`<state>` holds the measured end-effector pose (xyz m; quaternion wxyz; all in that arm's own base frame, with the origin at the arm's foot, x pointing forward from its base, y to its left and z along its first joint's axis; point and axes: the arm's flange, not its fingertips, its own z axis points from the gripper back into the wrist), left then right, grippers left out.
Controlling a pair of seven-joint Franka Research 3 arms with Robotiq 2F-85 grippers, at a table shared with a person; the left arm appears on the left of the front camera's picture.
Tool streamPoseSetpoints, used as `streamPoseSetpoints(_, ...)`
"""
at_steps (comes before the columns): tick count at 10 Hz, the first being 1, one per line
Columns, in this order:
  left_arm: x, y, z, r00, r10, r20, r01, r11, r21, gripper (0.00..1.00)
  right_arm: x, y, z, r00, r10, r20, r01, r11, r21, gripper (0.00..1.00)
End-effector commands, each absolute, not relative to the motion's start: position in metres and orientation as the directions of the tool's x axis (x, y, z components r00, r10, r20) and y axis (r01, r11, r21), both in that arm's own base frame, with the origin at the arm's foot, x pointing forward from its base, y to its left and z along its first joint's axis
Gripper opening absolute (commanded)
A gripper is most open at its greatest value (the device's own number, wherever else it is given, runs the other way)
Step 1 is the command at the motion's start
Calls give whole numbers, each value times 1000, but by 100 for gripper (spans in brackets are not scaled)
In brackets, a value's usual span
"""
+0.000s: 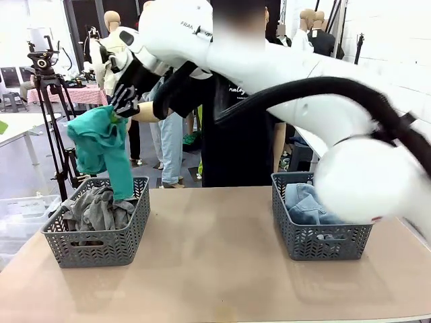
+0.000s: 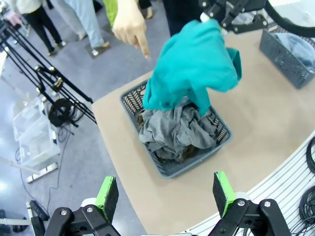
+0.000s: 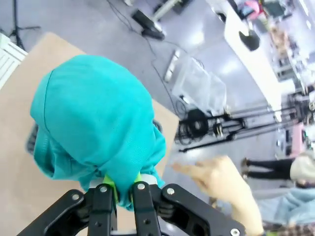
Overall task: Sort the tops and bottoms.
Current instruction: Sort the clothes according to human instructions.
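Clearly the right gripper (image 1: 123,102) is clamped tight on the teal-green top (image 1: 101,149), which hangs lengthwise straight down from its jaws, the lower hem reaching the rim of the left basket (image 1: 97,243). That basket already holds a grey top (image 1: 94,207) with something khaki barely showing beneath it. The relation that matters is vertical: the garment's long axis drops from the gripper directly over the near back corner of the basket, so the release seems to need only a slight shift toward the basket's middle before letting go, otherwise the cloth may drape over the wall. The right arm reaches across the table to get there; the left gripper (image 2: 165,196) is spread fully wide and empty, held off to the side of the same basket. A person's hand (image 2: 129,23) points down toward that basket. The denim bottoms (image 1: 306,205) lie in the right basket (image 1: 322,241), well apart.
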<state>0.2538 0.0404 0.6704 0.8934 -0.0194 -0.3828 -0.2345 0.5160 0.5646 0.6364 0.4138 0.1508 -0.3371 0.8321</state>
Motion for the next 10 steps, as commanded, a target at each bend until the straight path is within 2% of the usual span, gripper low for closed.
streamPoseSetpoints(1,253,42,672,596,-400,697,431,891,143,100,579,614,650,-596,559,576,-799,-489,-351,0)
streamPoseSetpoints(4,253,42,672,596,-400,697,431,891,143,100,604,632,578,-525,510,682,-828,-491,-270,0)
streamPoseSetpoints(8,253,42,672,596,-400,697,431,891,143,100,625,659,520,-577,579,575,-814,-465,-349,0)
streamPoseSetpoints(10,253,42,672,596,-400,697,431,891,143,100,631,663,494,-578,646,499,-815,-484,-317,0)
